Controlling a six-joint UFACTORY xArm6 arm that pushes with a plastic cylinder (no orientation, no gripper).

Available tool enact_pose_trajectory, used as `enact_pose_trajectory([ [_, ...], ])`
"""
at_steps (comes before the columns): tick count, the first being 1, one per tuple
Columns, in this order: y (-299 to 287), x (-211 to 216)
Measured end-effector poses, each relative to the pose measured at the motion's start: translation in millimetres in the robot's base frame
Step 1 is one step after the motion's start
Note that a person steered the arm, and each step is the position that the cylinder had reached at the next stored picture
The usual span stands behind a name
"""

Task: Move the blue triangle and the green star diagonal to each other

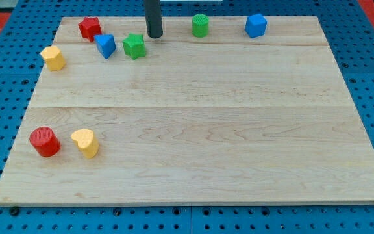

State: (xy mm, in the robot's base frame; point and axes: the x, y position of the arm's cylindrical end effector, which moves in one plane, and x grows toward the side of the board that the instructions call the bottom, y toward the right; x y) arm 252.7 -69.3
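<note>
light: bright, even | shadows: soft, short | focus: sharp | glare: none visible

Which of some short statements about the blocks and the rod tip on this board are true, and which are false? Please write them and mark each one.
1. My tip touches the blue triangle. False: it stands apart, up and to the right of the green star.
2. The blue triangle lies left of the green star. True.
3. The red cylinder is at the view's top right. False: bottom left, beside the yellow heart.
4. The blue cube lies right of the green cylinder. True.
</note>
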Motion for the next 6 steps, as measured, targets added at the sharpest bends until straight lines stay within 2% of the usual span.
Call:
enact_pose_trajectory([
  [1, 1, 37],
  [3, 2, 39],
  [6, -33, -5],
])
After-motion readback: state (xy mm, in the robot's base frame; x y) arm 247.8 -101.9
